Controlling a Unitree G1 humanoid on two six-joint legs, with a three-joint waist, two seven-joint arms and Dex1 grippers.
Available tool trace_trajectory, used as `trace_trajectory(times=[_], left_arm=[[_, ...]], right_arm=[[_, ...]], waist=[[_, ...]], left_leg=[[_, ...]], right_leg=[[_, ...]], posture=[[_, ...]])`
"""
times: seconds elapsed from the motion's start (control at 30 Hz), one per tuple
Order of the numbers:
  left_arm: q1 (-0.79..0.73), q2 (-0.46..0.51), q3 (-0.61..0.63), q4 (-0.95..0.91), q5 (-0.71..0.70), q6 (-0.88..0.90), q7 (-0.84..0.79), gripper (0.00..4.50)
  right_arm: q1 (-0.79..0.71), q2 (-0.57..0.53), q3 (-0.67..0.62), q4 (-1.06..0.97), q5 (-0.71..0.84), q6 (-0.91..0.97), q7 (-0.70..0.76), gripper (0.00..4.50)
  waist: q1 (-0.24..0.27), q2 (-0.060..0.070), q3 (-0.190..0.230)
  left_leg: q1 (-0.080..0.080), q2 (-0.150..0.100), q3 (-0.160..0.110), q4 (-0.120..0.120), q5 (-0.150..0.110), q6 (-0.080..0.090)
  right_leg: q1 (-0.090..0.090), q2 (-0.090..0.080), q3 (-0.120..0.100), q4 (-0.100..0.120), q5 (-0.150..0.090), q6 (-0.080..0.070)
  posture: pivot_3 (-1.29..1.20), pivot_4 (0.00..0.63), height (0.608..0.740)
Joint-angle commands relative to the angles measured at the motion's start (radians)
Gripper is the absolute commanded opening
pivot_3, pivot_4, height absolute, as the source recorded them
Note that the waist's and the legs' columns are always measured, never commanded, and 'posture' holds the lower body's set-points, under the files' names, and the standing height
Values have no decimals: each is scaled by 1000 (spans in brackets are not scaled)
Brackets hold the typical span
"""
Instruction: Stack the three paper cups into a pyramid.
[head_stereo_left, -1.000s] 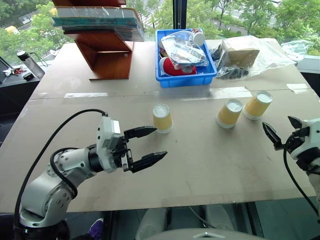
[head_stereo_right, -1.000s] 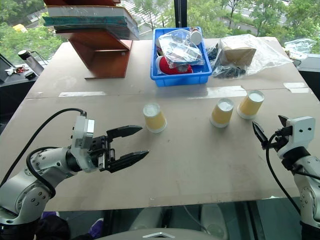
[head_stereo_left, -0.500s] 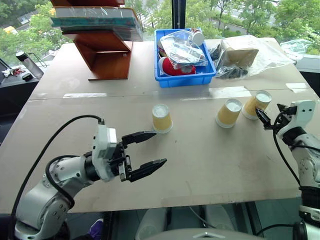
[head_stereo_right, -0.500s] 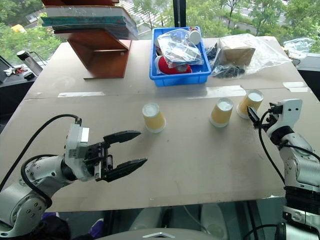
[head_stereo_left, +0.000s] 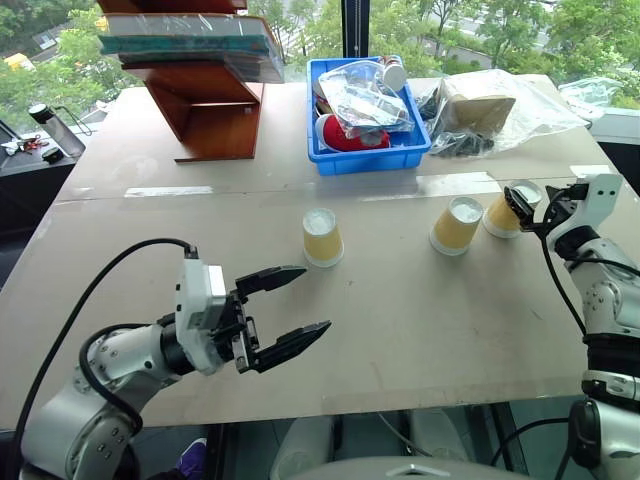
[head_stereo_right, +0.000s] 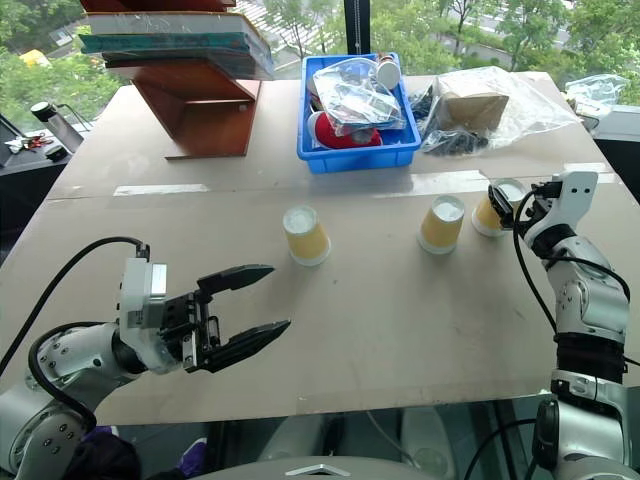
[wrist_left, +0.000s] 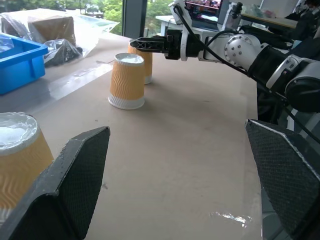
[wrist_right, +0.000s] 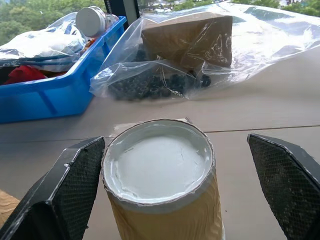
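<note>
Three yellow-tan paper cups stand upside down on the brown table (head_stereo_left: 420, 320). The left cup (head_stereo_left: 322, 237) is near the middle, a second cup (head_stereo_left: 456, 225) is to its right, and the third cup (head_stereo_left: 497, 214) is just beyond that one. My right gripper (head_stereo_left: 522, 203) is open and level, with the third cup (wrist_right: 162, 190) between its fingers (wrist_right: 70, 195), close to one of them. My left gripper (head_stereo_left: 312, 298) hangs open over the table in front of the left cup (wrist_left: 20, 160), holding nothing.
A blue bin (head_stereo_left: 372, 150) of bagged items sits behind the cups, beside a plastic bag holding a cardboard box (head_stereo_left: 495, 100). A wooden stand with books (head_stereo_left: 215, 105) is at the back left. The table's near edge runs just under my left arm.
My right gripper has moved forward from the table's right edge up to the rightmost cup, which now sits between its fingers. The left arm has drawn back slightly. The cups have not moved.
</note>
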Motion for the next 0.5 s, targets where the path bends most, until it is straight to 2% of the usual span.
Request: trace_trajectory(times=[0.03,0.3,0.4,0.43,0.47,0.5], left_arm=[[14,-5,17,-53,-2,-30,12,4449],[8,-1,17,-52,-1,-26,39,4449],[21,-4,21,-37,14,-40,31,4500],[27,-7,21,-32,19,-45,28,4500],[37,-10,21,-30,25,-52,23,4500],[45,-12,20,-29,30,-59,19,4500]], right_arm=[[-15,-17,12,-12,-1,1,24,4500],[-24,-10,33,9,-24,-18,22,4500],[-31,-11,31,19,-29,-29,19,3702],[-33,-12,32,21,-32,-33,19,3316],[-32,-16,33,22,-36,-38,22,2745],[-31,-20,34,22,-41,-43,24,2403]], waist=[[1,0,0],[1,0,0],[1,0,0],[-1,0,0],[-2,0,0],[-2,0,0]], left_leg=[[0,0,0,0,0,0],[0,0,0,0,0,0],[0,0,0,0,0,0],[0,0,0,0,0,0],[0,0,0,0,0,0],[0,0,0,0,0,0]], right_leg=[[0,0,0,0,0,0],[0,0,0,0,0,0],[0,0,0,0,0,0],[0,0,0,0,0,0],[0,0,0,0,0,0],[0,0,0,0,0,0]], posture=[[0,150,740],[0,150,740],[0,150,740],[0,150,740],[0,150,740],[0,150,740]])
